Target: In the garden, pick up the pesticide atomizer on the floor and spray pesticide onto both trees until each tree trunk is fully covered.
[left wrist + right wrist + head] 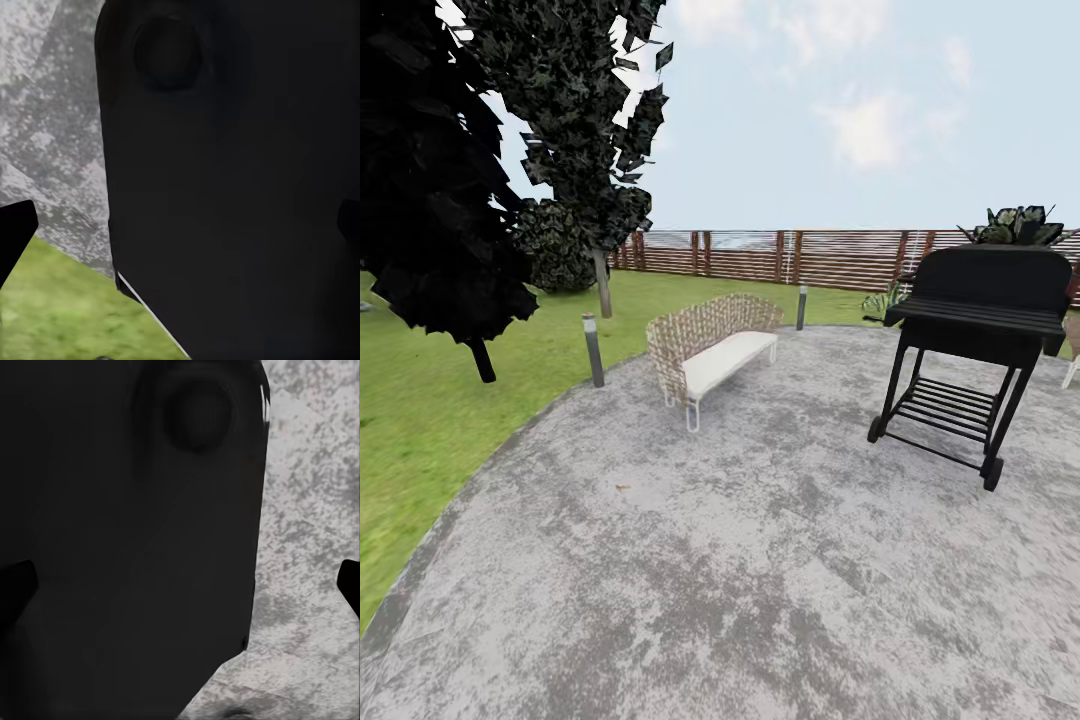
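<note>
A mottled grey paved patio [760, 560] spreads across the head view from six o'clock out to its rounded edge at nine and ten o'clock. Past that edge lies the green lawn of the garden [420, 420], closed at twelve o'clock by a brown slatted fence [800, 255]. At ten o'clock hangs a black-leaved tree [430, 180] on a thin leaning stem, with a second dark tree [585, 120] just behind it toward eleven. At three o'clock a black wheeled barbecue grill [975, 340] stands on the paving. Near centre, toward eleven o'clock, sits a woven wicker bench [710, 345] with a white seat cushion. Two grey bollard posts flank it: one [593, 350] at the patio edge to its nine o'clock side, one [801, 307] behind it at one o'clock. No atomizer can be made out here.

Both wrist views look past a dark robot body [240, 180] onto paving; dark finger tips [15, 585] sit at the side edges, but whether either gripper is parted or closed I cannot tell.
</note>
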Controlling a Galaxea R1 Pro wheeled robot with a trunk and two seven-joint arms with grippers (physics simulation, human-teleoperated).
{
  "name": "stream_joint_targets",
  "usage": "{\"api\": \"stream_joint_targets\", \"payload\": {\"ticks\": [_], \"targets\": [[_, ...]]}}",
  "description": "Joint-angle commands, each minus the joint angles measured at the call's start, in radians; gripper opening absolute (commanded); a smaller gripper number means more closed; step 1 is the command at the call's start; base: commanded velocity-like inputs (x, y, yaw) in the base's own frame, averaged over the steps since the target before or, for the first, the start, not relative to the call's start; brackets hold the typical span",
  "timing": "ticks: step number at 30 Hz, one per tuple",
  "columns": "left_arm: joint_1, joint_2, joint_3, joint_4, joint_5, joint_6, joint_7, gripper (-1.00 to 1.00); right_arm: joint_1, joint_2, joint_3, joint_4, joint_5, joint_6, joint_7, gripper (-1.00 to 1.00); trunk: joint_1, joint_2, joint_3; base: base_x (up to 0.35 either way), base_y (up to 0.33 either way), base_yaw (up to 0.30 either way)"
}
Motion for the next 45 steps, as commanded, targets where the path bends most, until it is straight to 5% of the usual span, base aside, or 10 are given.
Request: {"api": "stream_joint_targets", "payload": {"ticks": [1,6,20,32,33,45], "targets": [[0.0,-0.002,0.001,-0.006,0.002,-0.002,0.002,1.0,-0.003,0.006,-0.004,-0.006,-0.004,-0.006,0.001,1.0,0.0,0.0,0.0,0.0,0.0,0.0],[0.003,-0.002,0.001,-0.009,0.004,0.0,0.002,1.0,-0.003,0.03,0.0,-0.034,0.0,-0.009,-0.002,1.0,0.0,0.0,0.0,0.0,0.0,0.0],[0.001,0.016,0.0,-0.059,0.007,-0.048,0.004,1.0,-0.003,0.033,0.001,-0.07,-0.001,-0.038,-0.003,1.0,0.0,0.0,0.0,0.0,0.0,0.0],[-0.06,0.046,0.001,-0.127,0.007,-0.115,0.047,1.0,-0.003,0.001,0.002,-0.113,0.003,-0.106,-0.005,1.0,0.0,0.0,0.0,0.0,0.0,0.0],[-0.175,0.047,0.001,-0.203,0.007,-0.253,0.074,1.0,-0.003,-0.019,0.002,-0.242,0.003,-0.277,-0.005,1.0,0.0,0.0,0.0,0.0,0.0,0.0],[-0.236,0.045,-0.003,-0.276,0.005,-0.256,0.083,1.0,-0.036,-0.066,-0.003,-0.634,0.003,-0.284,-0.004,1.0,0.0,0.0,0.0,0.0,0.0,0.0]]}}
